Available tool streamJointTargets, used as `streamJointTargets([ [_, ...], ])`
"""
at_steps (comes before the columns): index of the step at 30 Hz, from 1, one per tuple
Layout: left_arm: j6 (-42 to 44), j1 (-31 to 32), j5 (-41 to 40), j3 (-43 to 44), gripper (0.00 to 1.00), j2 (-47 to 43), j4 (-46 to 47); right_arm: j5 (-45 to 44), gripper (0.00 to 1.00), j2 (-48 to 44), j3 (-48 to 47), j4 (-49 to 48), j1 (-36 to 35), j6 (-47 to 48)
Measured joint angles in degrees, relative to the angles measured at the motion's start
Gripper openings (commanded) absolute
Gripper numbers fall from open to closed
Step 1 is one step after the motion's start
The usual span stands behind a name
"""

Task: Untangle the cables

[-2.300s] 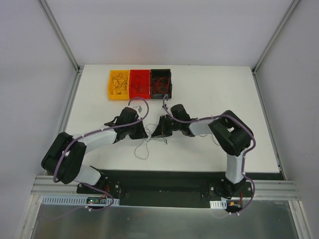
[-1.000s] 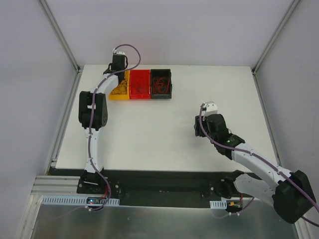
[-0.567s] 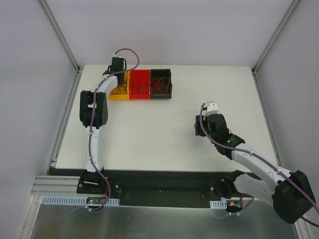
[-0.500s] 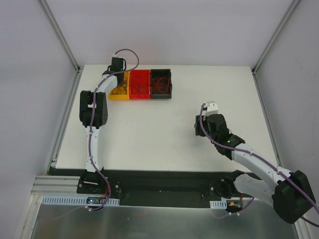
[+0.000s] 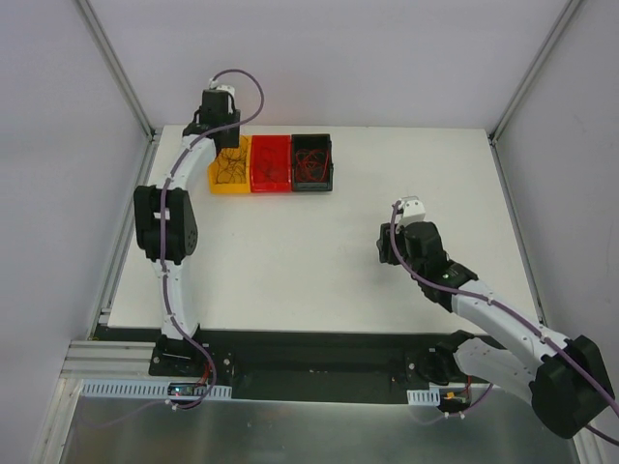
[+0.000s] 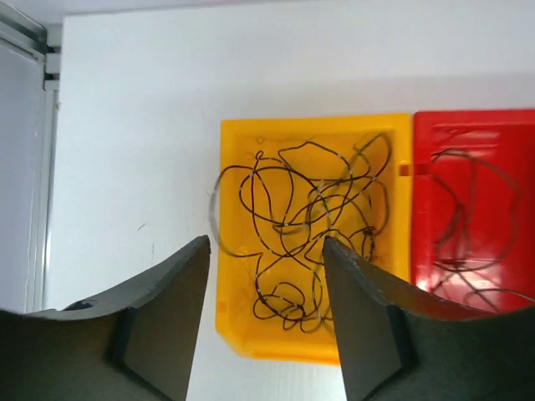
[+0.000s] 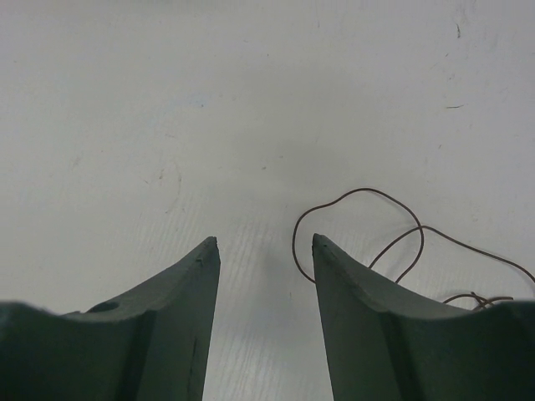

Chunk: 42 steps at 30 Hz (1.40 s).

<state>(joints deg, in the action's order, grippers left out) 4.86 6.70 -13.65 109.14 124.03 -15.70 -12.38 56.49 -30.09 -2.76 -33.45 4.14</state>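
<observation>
My left gripper (image 5: 221, 135) hovers above the yellow bin (image 5: 230, 179) at the table's far left, and in the left wrist view the left gripper (image 6: 266, 239) is open with nothing between its fingers. Thin black cables (image 6: 292, 225) lie curled in the yellow bin (image 6: 238, 326) below it; one blurred loop (image 6: 214, 213) hangs over the bin's left rim. My right gripper (image 5: 387, 246) is low over the table at mid right; the right gripper (image 7: 264, 238) is open and empty. A thin brown cable (image 7: 368, 190) lies looped on the table beside its right finger.
A red bin (image 5: 272, 162) and a black bin (image 5: 312, 160), both holding thin cables, stand in a row right of the yellow one. The red bin (image 6: 501, 134) shows dark cables. Frame posts stand at the table's back corners.
The left gripper has opened and moved up and over the yellow bin, where black cable now lies. The right arm has risen and moved right.
</observation>
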Motion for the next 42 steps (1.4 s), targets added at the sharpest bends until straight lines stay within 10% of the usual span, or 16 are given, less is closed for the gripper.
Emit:
streamJointTargets([
  [12, -9.46, 0.00, 7.48, -2.45, 0.89, -13.29, -4.00, 0.94, 0.54, -0.70, 0.00, 0.02, 0.39, -0.42],
  [18, -22.58, 0.87, 21.84, -13.51, 0.91, -24.92, -6.49, 1.36, 0.90, -0.22, 0.00, 0.24, 3.34, -4.20],
  [27, -19.47, 23.89, 23.91, -28.70, 0.90, -36.24, -5.22, 5.88, 0.93, 0.26, -0.24, 14.21, 23.12, -14.67],
  [36, -13.77, 32.46, 20.72, -34.84, 0.91, -42.16, -5.53, 10.86, 0.70, 2.64, -0.13, 21.51, 37.64, -15.67],
  [42, -11.28, 34.82, 18.78, -35.04, 0.91, -46.90, -4.59, 19.47, 0.17, 11.06, -2.10, 21.99, 36.89, -14.19],
])
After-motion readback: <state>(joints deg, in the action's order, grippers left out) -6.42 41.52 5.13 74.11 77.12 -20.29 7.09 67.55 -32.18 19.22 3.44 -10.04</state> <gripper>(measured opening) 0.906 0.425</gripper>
